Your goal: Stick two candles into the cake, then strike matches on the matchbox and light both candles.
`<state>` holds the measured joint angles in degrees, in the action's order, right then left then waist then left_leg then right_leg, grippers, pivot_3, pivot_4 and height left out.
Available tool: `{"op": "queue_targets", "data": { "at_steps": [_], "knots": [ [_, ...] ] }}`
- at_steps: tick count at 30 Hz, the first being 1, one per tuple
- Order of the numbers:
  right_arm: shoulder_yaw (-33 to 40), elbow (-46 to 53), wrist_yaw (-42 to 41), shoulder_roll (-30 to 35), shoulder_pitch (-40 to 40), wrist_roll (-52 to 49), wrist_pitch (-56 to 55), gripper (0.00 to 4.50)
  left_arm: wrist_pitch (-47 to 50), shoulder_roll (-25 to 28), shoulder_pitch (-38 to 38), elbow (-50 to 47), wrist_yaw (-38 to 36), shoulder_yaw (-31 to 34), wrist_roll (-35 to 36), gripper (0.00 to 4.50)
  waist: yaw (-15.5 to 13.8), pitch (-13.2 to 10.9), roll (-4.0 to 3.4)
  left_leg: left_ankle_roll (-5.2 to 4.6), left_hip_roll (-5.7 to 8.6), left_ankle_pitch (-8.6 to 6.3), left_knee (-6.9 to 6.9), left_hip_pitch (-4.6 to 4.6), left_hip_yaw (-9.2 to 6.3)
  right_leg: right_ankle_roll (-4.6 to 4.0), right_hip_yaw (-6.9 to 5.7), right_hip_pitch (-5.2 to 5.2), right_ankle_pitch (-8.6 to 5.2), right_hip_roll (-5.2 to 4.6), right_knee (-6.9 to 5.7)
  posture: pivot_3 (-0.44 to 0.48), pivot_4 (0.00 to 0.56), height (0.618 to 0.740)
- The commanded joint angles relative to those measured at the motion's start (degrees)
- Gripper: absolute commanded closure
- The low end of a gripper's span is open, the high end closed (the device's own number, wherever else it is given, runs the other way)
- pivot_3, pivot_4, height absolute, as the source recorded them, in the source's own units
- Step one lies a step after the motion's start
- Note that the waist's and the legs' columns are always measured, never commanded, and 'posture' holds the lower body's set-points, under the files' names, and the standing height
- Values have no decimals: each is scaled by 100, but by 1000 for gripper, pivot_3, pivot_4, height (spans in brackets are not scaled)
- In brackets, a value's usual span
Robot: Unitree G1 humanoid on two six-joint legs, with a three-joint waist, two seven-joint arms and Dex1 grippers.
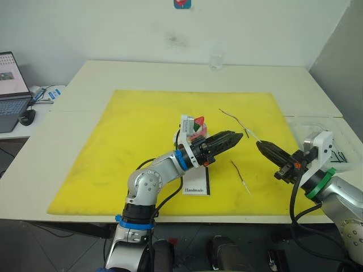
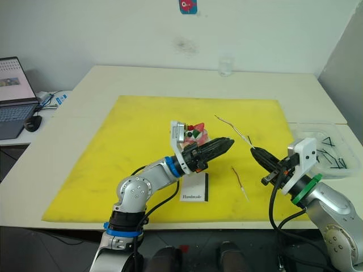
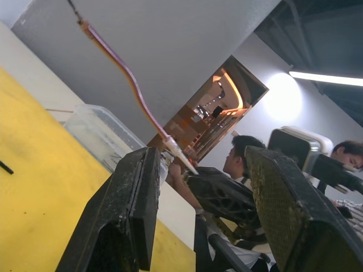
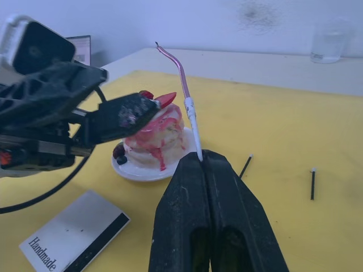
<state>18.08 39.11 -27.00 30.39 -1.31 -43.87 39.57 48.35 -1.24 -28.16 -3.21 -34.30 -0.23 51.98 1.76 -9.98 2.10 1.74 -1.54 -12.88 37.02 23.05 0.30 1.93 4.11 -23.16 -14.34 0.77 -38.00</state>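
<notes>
Right gripper holding a candle beside the cake; left gripper spread open.

The right gripper (image 4: 202,161) is clamped on the pale end of one candle (image 4: 180,79), which rises from its fingertips toward the cake (image 4: 156,141). The left gripper (image 1: 235,137), its fingers apart and holding nothing, hangs in front of the cake, between it and the raised candle. The second candle (image 1: 240,177) lies on the yellow mat (image 1: 136,136) between the two grippers. The matchbox (image 1: 196,184) lies partly under the left arm. Two matches (image 4: 246,165) lie on the mat. A laptop (image 1: 11,93), a glass (image 1: 216,59) and a clear tray (image 2: 326,147) occupy the worktop (image 1: 79,79) edges.
</notes>
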Motion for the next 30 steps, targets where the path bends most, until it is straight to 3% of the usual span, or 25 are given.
{"op": "queue_targets", "data": {
  "at_steps": [1, 10, 30],
  "knots": [
    [7, 205, -49, 27, -25, -147, -133, 4500, 78, -236, -183, 131, 55, 83, 246, 1808, -3, 0, 0, 0, 0, 0, -1, 1, 0, 0, -2, 0, 0, 0, 0, 0, 150, 740],
    [-111, 228, -242, 26, -149, -110, -348, 4500, -193, -507, -385, 420, -63, 9, 38, 1808, -2, 0, 0, 0, 1, 0, 1, 2, 2, 0, 0, -1, 0, 0, 2, 0, 150, 740],
    [-264, 453, 232, 127, 196, -560, -55, 4500, -269, -673, -100, 79, -74, 9, 175, 1808, -2, -1, 1, 0, 1, 0, -1, 8, -2, -1, -1, -2, -1, 1, 10, 0, 150, 740]
  ]
}}
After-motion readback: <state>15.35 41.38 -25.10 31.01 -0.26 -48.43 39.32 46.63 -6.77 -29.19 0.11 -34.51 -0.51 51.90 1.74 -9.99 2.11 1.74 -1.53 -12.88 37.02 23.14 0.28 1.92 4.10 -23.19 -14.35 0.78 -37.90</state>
